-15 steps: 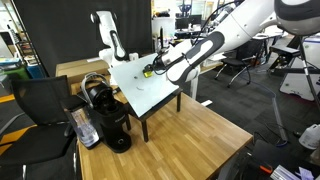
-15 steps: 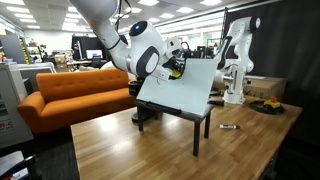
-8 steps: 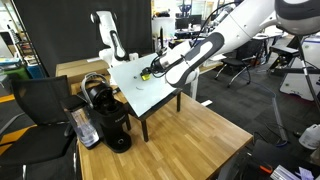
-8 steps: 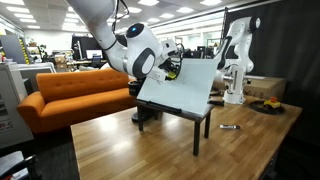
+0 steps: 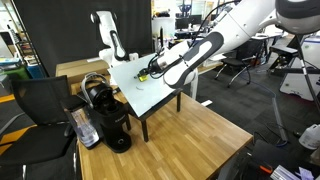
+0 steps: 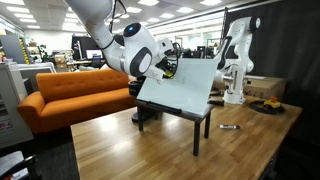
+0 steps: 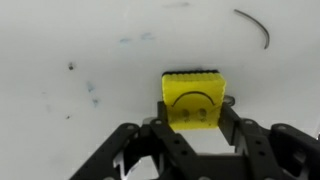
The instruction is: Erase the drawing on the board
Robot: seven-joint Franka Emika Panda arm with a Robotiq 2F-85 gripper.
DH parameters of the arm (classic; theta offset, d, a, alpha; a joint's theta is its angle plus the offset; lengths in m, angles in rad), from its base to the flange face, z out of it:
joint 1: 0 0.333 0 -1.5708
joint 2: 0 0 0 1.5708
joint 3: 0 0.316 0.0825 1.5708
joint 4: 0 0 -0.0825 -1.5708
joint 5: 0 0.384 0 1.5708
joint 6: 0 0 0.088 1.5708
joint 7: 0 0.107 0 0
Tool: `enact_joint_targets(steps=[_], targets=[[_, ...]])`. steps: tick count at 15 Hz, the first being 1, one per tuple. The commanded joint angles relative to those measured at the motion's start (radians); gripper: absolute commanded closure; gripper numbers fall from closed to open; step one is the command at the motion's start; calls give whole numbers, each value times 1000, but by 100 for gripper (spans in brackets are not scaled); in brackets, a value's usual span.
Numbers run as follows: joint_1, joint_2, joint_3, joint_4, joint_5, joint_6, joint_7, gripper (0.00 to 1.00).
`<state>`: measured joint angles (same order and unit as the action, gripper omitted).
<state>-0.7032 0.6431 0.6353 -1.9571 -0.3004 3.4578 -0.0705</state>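
The white board (image 5: 152, 92) stands tilted on a dark stand on the table; it also shows in the other exterior view (image 6: 186, 88) and fills the wrist view (image 7: 60, 110). My gripper (image 7: 196, 112) is shut on a yellow eraser block (image 7: 194, 92) with a face printed on it, pressed against the board. Of the drawing, a curved dark stroke (image 7: 256, 27), a small dot (image 7: 71, 67) and faint smudges (image 7: 134, 41) show on the board. In both exterior views the gripper (image 5: 146, 73) (image 6: 170, 68) is at the board's upper part.
A black coffee machine (image 5: 106, 118) and a black chair (image 5: 38, 112) stand beside the board. A second white arm (image 5: 108, 36) (image 6: 238, 58) is behind it. A small object (image 6: 229, 127) lies on the wooden table (image 6: 140, 150). An orange sofa (image 6: 78, 96) is beyond.
My gripper with the eraser has slid a little along the board's upper part. The board and stand have not moved.
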Motion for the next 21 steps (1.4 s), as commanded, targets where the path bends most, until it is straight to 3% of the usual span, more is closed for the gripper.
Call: enact_joint_targets(steps=[1, 21], targets=[[53, -31, -34, -1, 49, 0, -44, 73], [343, -98, -240, 1, 200, 0, -207, 73]])
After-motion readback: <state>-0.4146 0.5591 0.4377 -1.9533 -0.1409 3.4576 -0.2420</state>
